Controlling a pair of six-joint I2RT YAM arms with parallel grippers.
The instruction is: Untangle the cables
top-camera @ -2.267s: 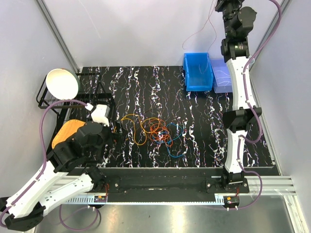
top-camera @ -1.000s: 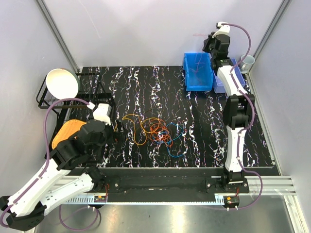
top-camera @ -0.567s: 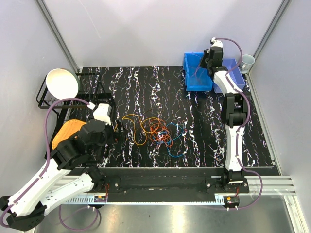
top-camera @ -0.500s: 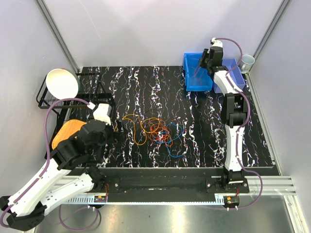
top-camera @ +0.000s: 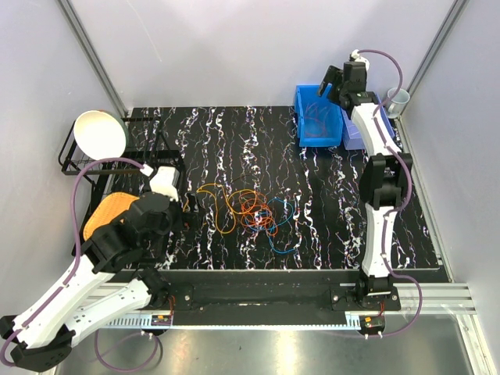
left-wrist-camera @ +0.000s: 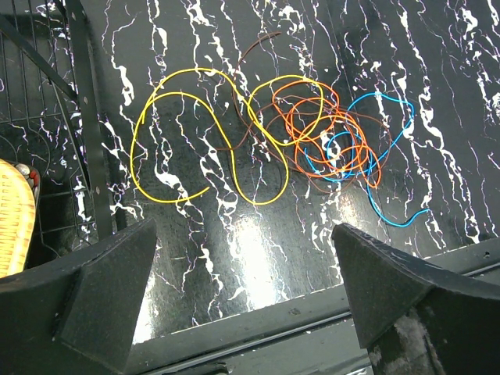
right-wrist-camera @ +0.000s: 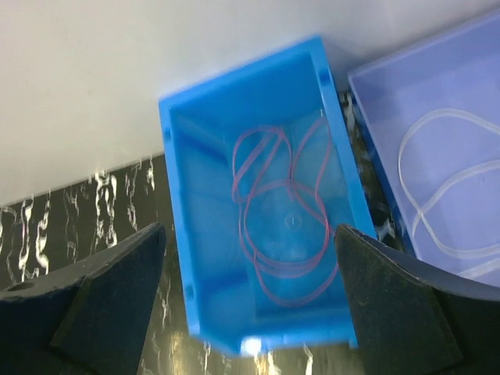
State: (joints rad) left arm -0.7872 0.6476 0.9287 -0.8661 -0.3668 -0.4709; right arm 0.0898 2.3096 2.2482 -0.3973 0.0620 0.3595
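Right claw (right-wrist-camera: pixel 250 308) hovering wide, empty, over red cable (right-wrist-camera: pixel 281 234) lying in blue bin (right-wrist-camera: pixel 176 195); left claw (left-wrist-camera: pixel 242 305) wide; advise lifting straight.

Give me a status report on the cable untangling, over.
Left gripper open beside the tangle of orange, blue and yellow cables. Right gripper open above the blue bin, red cable coiled inside. Nothing lying over the tangle.

Tabletop (left-wrist-camera: pixel 258 234) is glossy black marble-look w/ glare btm centre, blue bin (right-wrist-camera: pixel 176 234) smooth plastic, cables (left-wrist-camera: pixel 312 133) thin smooth-coated, rack (left-wrist-camera: pixel 92 156) at left matt black metal wire.
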